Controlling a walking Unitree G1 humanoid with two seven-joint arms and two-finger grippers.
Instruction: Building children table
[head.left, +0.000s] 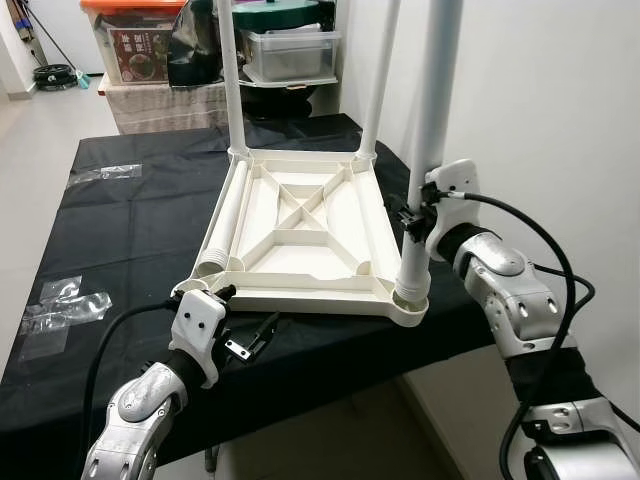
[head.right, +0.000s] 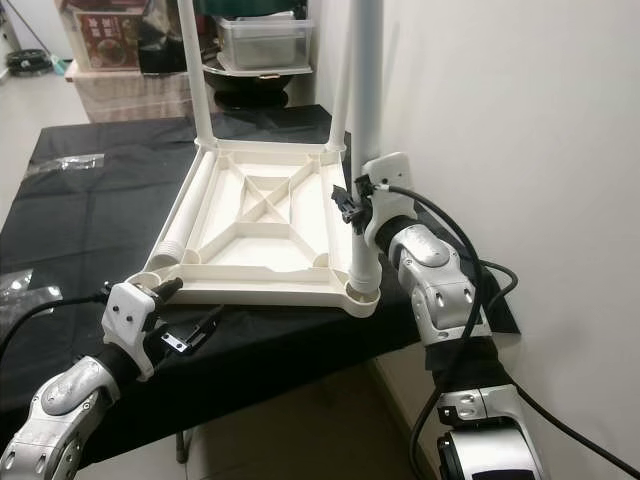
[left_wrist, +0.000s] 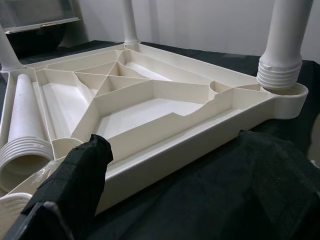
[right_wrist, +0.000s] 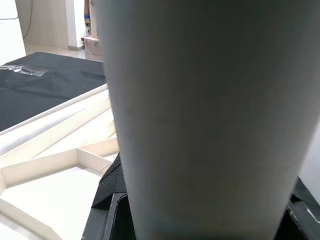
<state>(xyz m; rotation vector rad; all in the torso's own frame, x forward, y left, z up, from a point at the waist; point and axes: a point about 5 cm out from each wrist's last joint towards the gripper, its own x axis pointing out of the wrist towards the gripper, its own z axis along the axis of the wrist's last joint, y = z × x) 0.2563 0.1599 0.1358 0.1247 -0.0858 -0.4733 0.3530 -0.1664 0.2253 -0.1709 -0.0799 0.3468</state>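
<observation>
Left eye view: upturned white table top lies mid tabletop; right gripper fingers clamp the leg standing in its 4 o'clock corner socket, likely screwing it in. Left gripper, fingers apart and empty, sits at 7 o'clock; next, probably the loose leg at 9 o'clock.

2 silver jointed arms with white wrist housings, looping black cables, and black-fingered end effectors.

The right gripper squeezes the tall white plastic table leg, and the left gripper rests open nearby.
</observation>
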